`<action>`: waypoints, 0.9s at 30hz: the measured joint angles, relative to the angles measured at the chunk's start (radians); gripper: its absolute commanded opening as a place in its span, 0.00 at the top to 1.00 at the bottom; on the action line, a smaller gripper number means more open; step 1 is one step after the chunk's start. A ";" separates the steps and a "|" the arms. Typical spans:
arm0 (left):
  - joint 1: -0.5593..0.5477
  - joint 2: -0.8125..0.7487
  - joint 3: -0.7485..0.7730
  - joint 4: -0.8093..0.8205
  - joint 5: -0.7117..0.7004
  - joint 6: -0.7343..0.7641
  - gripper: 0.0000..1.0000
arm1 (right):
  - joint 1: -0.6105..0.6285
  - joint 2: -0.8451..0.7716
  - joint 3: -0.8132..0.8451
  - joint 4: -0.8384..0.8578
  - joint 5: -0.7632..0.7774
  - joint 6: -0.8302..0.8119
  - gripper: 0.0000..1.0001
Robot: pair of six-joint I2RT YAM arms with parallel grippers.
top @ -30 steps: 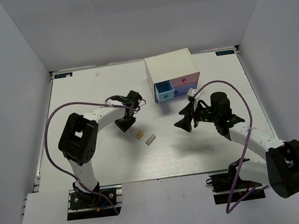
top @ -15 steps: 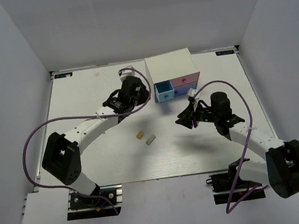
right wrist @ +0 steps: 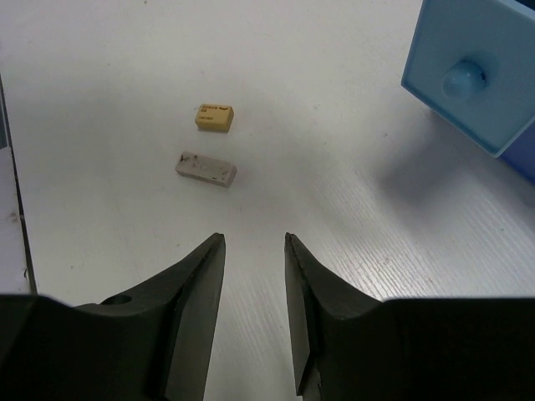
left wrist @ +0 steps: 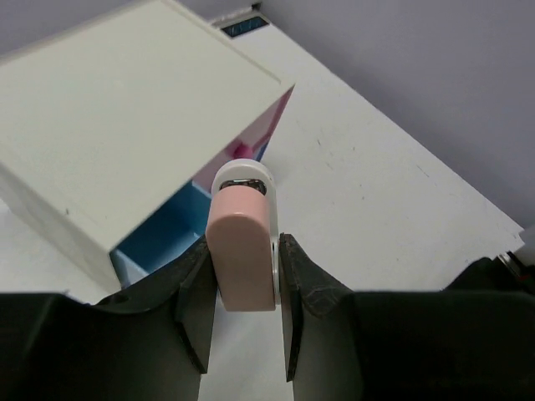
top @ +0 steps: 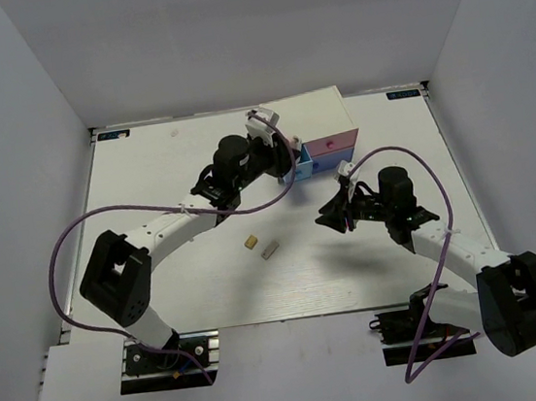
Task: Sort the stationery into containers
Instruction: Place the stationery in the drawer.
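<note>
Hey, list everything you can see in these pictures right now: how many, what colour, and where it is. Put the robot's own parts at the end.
table: one, white, under everything.
cabinet: one, white, far middle of the table.
light blue drawer: one, pulled open at the cabinet's front left.
pink drawer: one, closed, right of the light blue one.
pink eraser: one, in the left gripper, near the open drawer.
tan eraser: one, mid table.
grey eraser: one, beside the tan one, not touching.
left gripper: black, shut on the pink eraser.
right gripper: black, open, empty, right of the two loose erasers.
</note>
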 measured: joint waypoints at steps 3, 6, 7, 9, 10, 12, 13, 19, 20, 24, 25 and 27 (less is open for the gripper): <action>0.006 0.039 0.040 0.046 0.022 0.049 1.00 | -0.004 -0.010 0.000 -0.001 -0.001 -0.002 0.58; 0.007 0.088 0.077 0.075 0.035 0.081 1.00 | -0.005 -0.019 -0.004 0.000 -0.002 -0.002 0.52; 0.008 0.104 0.085 0.080 0.039 0.090 1.00 | -0.007 -0.022 -0.007 0.000 -0.002 -0.003 0.49; 0.008 0.138 0.103 0.082 0.047 0.102 1.00 | -0.008 -0.026 -0.015 -0.002 -0.002 -0.007 0.47; 0.008 0.158 0.113 0.082 0.048 0.107 1.00 | -0.009 -0.027 -0.017 -0.005 -0.002 -0.008 0.46; 0.008 0.187 0.124 0.080 0.049 0.114 0.97 | -0.012 -0.030 -0.019 -0.005 -0.001 -0.010 0.44; 0.008 0.196 0.125 0.077 0.048 0.117 0.97 | -0.014 -0.032 -0.021 -0.006 0.000 -0.011 0.41; 0.008 0.210 0.126 0.068 0.023 0.129 0.61 | -0.018 -0.037 -0.027 -0.006 0.002 -0.013 0.40; 0.008 0.210 0.126 0.070 0.013 0.131 0.52 | -0.018 -0.037 -0.027 -0.006 0.002 -0.013 0.40; 0.007 0.210 0.126 0.072 -0.019 0.137 0.40 | -0.018 -0.037 -0.027 -0.005 0.002 -0.013 0.40; 0.007 0.210 0.126 0.072 -0.027 0.137 0.38 | -0.018 -0.036 -0.027 -0.005 0.001 -0.013 0.40; 0.007 0.210 0.126 0.074 -0.038 0.137 0.38 | -0.018 -0.032 -0.027 -0.003 0.001 -0.013 0.40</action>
